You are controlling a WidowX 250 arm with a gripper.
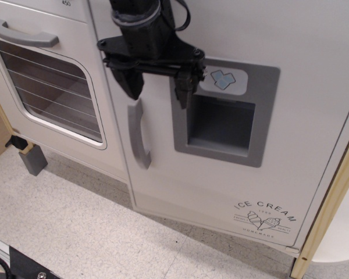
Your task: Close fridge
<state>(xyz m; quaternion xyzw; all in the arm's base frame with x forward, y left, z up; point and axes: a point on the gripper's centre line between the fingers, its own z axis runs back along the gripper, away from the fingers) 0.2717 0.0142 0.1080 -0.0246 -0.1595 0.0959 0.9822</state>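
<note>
The white toy fridge door (314, 133) fills the right of the view, with a grey recessed dispenser panel (224, 119), a grey vertical handle (138, 135) and the "ICE CREAM" print (266, 216). The door lies nearly flush with the front of the cabinet. My black gripper (155, 87) is open and empty. It hangs from above, right in front of the door's upper left, between the handle top and the dispenser. One fingertip (130, 88) is above the handle, the other (182, 96) is over the dispenser's left edge. Whether the fingers touch the door I cannot tell.
A white oven (46, 87) with a lined window and horizontal grey handle (23, 34) stands to the left. A small grey block (32, 158) sits on the speckled floor (75, 226). A beige wooden post (331, 203) runs along the right edge.
</note>
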